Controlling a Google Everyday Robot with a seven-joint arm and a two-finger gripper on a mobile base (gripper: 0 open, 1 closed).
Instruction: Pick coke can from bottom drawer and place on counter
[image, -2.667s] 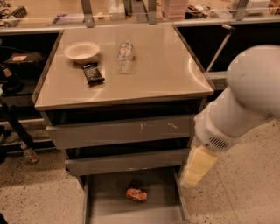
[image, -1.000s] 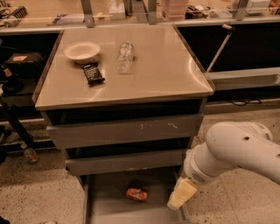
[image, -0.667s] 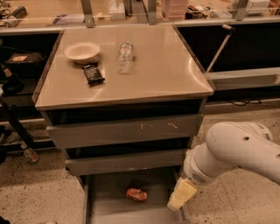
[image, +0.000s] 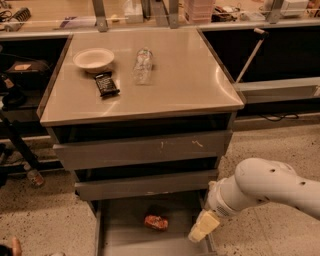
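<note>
Your claw (image: 204, 226) hangs over the right edge of the bottom drawer (image: 125, 227); whether it is spread or closed, you can't tell. Bring it left and lower it squarely onto the one coke can (image: 156, 222) lying on the drawer floor. There are three drawers. On the counter (image: 190, 80) are one snack bar (image: 106, 83), one bowl (image: 93, 59) and one bottle (image: 143, 65).

No words or numbers can be read anywhere. The coke can (image: 156, 222) lying in the bottom drawer (image: 120, 235) has pale marks, but they are too small to tell. The black snack bar (image: 107, 83) on the tabletop (image: 190, 80) has light marks on its wrapper, also too small to read. The claw (image: 202, 227) hangs low at the right side of the bottom drawer, near the can.
</note>
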